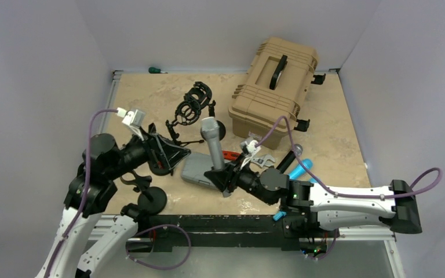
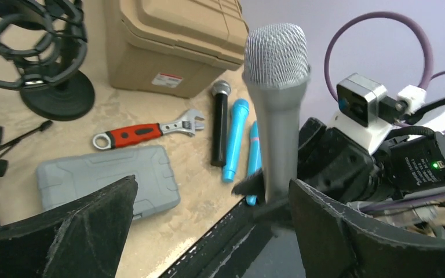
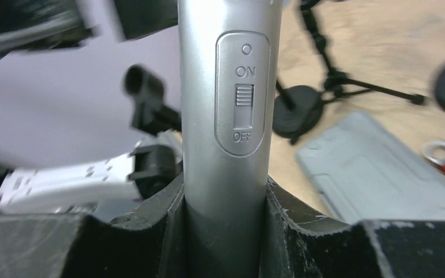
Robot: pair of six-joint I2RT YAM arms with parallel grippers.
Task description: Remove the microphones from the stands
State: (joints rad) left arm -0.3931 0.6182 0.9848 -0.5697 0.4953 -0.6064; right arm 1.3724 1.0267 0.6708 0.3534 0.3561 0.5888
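A silver microphone [image 1: 211, 142] with a mesh head stands upright in my right gripper [image 1: 225, 178], whose jaws are shut on its lower handle. The right wrist view shows the handle [image 3: 229, 116] with its ON/OFF switch between the right gripper's [image 3: 226, 200] pads. A black stand with a ring shock mount [image 1: 192, 107] is behind it, apart from the microphone. My left gripper [image 1: 168, 152] is open and empty just left of the microphone. In its wrist view the microphone [image 2: 277, 104] rises beyond the wide-open left gripper [image 2: 211, 214].
A tan hard case [image 1: 275, 81] sits at the back right. A grey flat case [image 1: 200, 169], a red-handled wrench [image 2: 145, 132], a black microphone [image 2: 220, 121] and blue microphones [image 2: 236, 139] lie on the table. A small tripod stand [image 1: 177, 133] is by the left gripper.
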